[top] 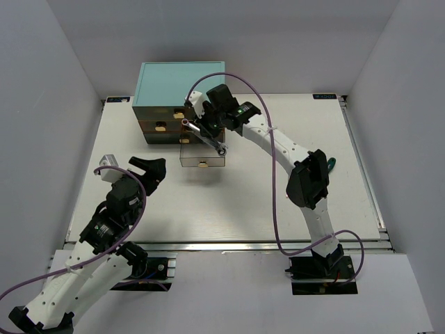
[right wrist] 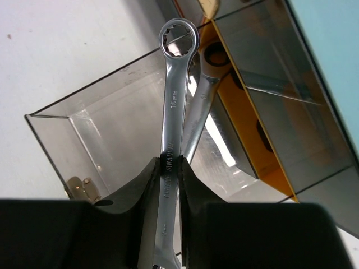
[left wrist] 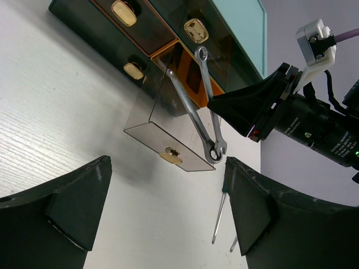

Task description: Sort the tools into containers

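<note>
Right tool point(right wrist: 169, 168) pinches the silver wrench point(right wrist: 173, 101) just above the open drawer point(right wrist: 50, 140), long axis slanted across it; left tool point(left wrist: 167, 190) spread wide, well apart from that drawer.

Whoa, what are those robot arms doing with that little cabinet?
They are putting things away. The right arm's fingers pinch a silver wrench over the pulled-out drawer, where a second wrench crosses the first. The left arm's fingers are open and hold nothing.
</note>
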You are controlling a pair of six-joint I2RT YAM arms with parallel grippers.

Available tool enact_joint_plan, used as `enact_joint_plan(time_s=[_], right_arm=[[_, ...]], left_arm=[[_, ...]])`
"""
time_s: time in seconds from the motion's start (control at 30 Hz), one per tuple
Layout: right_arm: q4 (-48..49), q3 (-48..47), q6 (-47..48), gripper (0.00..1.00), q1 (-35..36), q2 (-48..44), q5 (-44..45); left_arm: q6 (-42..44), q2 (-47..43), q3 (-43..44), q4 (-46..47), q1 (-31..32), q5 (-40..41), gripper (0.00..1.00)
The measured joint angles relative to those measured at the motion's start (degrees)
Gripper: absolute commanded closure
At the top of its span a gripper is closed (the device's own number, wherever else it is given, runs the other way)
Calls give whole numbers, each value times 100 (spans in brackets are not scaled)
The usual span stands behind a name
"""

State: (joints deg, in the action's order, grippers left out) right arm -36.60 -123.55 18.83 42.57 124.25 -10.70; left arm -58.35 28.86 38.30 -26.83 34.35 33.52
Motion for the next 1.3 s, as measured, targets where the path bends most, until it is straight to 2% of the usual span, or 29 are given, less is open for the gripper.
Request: enact_joint_plan(time_s=[0.07,0.17,0.27,0.43,0.7,0.77,0.8,0.83,0.87,0.9,0.93,1.03,1.1,1.3], right_arm=[[17,2,4,76,0,0,98],[31,7,28,63,-2,0,188],[61,7,74,58,-2,0,234],[63,4,87,56,-7,0,232],[63,310,83,62,-48,-199,85],[50,553,140,72,-94,-409,-238],[22,662,210,79,-149,-525,-468],[24,796,345,95,-221,-671,-796],[42,1040,511,97,-332,-883,-1246],[9,1290,686,98,-468,-1123,-1659],[-11,1532,920,98,-610,-1366,-2072],[-114,2227,1661,98,-1012,-2109,-3012],[-144,2643,2087,97,-1134,-2538,-3303],[2,3593,2354,97,-1093,-3246,-3423]], left_arm=[[0,0,0,0,0,7,9],[0,0,0,0,0,11,9],[0,0,0,0,0,15,9],[0,0,0,-15,0,15,9],[0,0,0,-17,0,15,9],[2,2,0,-15,0,15,11],[4,4,0,-15,0,9,22],[-17,20,0,-7,0,4,34],[-44,52,0,9,0,-4,51],[-96,109,0,22,0,-24,87],[-199,210,0,20,0,-61,98],[-592,708,-2,33,0,-240,100],[-909,1172,-11,153,0,-474,100],[-2041,2916,-4,577,0,-1126,100]])
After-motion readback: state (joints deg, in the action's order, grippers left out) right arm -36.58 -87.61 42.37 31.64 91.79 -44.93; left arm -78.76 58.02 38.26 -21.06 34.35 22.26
